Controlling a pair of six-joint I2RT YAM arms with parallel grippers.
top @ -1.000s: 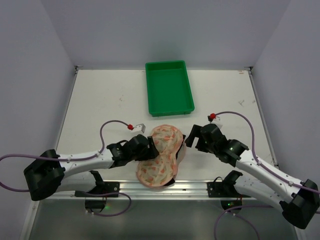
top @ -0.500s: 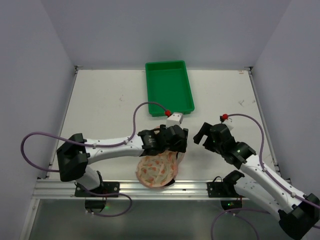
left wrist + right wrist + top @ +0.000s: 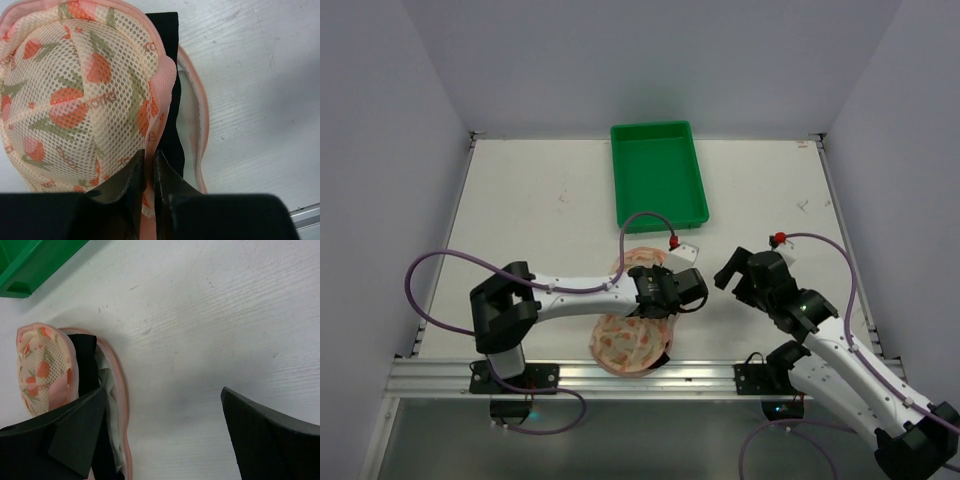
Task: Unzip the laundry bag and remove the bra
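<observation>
1. Your desk (image 3: 520, 200) is white and scuffed, with the two arms reaching in from its near edge.
2. The green tray (image 3: 658, 180) sits at the far middle of the desk, just beyond the bag.
3. The laundry bag (image 3: 75, 100) lies at the near middle of the desk, between the two arms. From above, the left arm crosses over its middle. Its far lobe peeks out beyond the arm, and its near lobe lies by the near edge. Its right side is unzipped: the printed mesh top stands apart from the pink lower edging, which lies flat on the desk.
4. The bra (image 3: 170, 90) shows as a black band in that open gap, between the top layer and the lower edging. It is inside the bag.
5. Your left claw (image 3: 148, 157) is clenched on the pink zipper edge of the bag's top layer, jaws almost together.
6. Your right claw (image 3: 162, 392) is released with jaws spread wide. It hangs over bare desk just right of the bag and touches nothing.
</observation>
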